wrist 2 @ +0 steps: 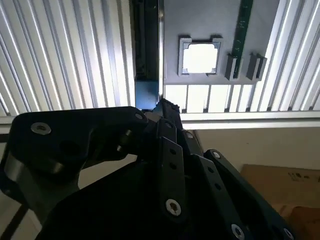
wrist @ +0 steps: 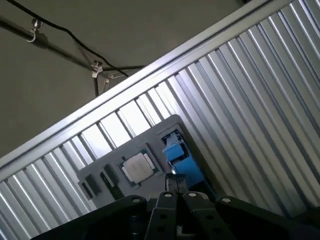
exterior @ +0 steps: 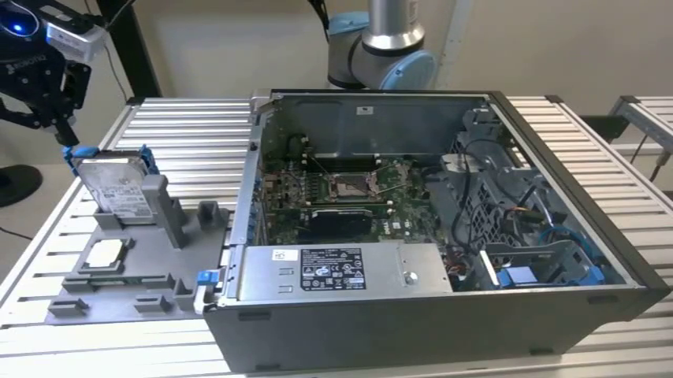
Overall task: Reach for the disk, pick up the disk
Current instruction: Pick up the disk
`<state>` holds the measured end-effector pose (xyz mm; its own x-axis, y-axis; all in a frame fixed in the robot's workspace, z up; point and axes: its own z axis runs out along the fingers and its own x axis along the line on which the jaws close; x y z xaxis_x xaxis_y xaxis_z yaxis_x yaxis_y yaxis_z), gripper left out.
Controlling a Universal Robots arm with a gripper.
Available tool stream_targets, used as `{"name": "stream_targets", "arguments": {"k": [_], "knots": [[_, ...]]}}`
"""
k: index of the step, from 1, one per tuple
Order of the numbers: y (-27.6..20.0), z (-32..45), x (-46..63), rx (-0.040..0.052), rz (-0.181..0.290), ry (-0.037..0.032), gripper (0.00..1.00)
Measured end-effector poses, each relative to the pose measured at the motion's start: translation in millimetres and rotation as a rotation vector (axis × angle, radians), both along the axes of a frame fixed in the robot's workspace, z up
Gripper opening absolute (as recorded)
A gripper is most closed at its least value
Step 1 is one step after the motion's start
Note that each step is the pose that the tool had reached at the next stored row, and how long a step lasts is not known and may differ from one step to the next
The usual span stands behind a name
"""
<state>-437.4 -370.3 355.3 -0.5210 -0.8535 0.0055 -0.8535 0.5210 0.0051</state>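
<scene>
Bright uneven light; chip (wrist 2: 200, 58) blown white; end effector (wrist 2: 162, 107) near-black silhouette.

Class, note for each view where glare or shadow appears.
Second wrist view: glare washes the small square silver chip white; the black tool looks dark. First wrist view: the ribbed metal table gleams. Exterior view: the open grey computer case is dim inside.

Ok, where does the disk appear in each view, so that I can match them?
Exterior view: the disk stands upright at the exterior view's left, beyond the chip.
Second wrist view: the disk, edge-on, beside the chip.
First wrist view: its blue rail beside the chip.
Shared landmark: the square silver chip.
</scene>
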Motion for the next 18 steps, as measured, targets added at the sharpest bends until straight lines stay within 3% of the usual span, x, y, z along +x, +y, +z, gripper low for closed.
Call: {"name": "stream_targets", "arguments": {"k": [11, 18], "knots": [[0.0, 0.0, 0.0, -0.0011, 0.19, -0.0015, 0.0], [0.0, 0.1, 1.6, -0.0011, 0.286, -0.0014, 0.0]]}}
